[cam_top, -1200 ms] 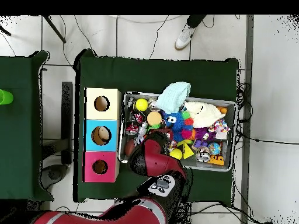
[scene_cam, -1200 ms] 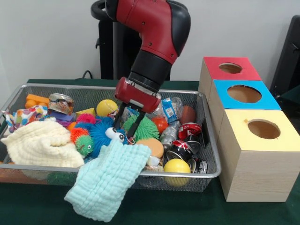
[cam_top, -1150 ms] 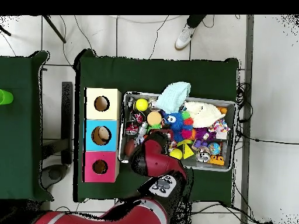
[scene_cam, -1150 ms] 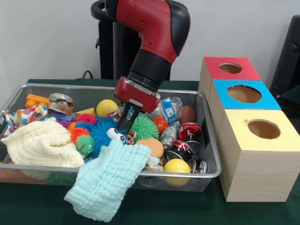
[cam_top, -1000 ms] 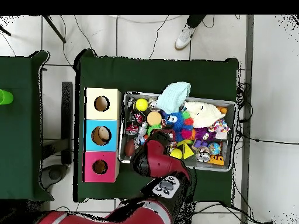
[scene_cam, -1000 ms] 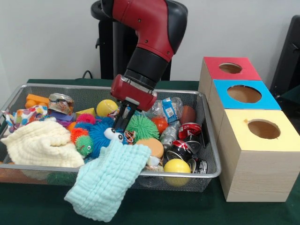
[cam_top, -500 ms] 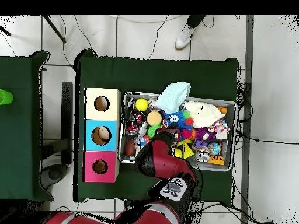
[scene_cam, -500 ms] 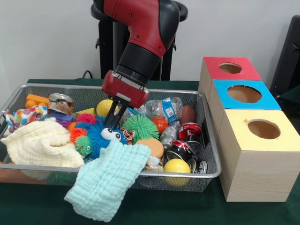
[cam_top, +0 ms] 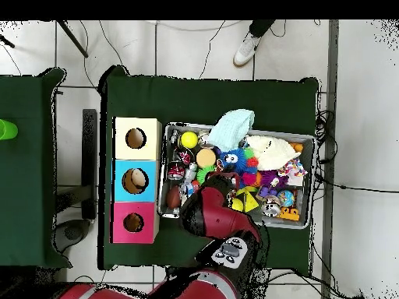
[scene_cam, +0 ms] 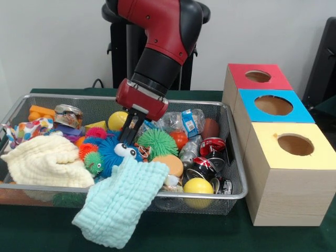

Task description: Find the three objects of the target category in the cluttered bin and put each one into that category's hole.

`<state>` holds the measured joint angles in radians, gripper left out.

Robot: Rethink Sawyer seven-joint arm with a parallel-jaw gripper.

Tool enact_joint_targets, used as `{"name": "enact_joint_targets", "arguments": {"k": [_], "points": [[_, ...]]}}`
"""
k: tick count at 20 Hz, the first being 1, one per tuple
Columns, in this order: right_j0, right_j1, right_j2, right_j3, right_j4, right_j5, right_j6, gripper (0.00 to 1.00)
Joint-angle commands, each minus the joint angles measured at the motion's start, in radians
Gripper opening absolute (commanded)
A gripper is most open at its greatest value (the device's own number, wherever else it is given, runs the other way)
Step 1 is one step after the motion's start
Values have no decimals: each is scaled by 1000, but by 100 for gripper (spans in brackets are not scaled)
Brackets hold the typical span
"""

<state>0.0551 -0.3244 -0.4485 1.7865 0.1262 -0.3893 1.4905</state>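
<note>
nearest the camera, a pale blue cloth (scene_cam: 119,205) hangs over the front rim of the wire bin (scene_cam: 239,173), which sits on the green desk (scene_cam: 173,233). behind it lie a yellow ball (scene_cam: 198,187), crushed cans (scene_cam: 206,160), a blue fuzzy toy (scene_cam: 116,150) and a green spiky ball (scene_cam: 157,142). the tool (scene_cam: 128,132) hangs just over the blue fuzzy toy, prongs drawn narrow and seemingly holding nothing. the 3 hole boxes, yellow (scene_cam: 291,176), blue (scene_cam: 270,113) and red (scene_cam: 254,79), stand beside the bin. the target category cannot be told; judging by the full bin, the sorting looks barely begun.
</note>
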Motion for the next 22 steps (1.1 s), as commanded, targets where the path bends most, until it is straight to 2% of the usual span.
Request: {"name": "enact_joint_targets", "arguments": {"k": [1,10,11,22], "points": [[6,15,68,38,5,-92,239,0],[13,13,65,31,10,-69,232,0],[11,12,67,31,9,-75,237,100],[22,21,63,23,30,-77,239,100]]}}
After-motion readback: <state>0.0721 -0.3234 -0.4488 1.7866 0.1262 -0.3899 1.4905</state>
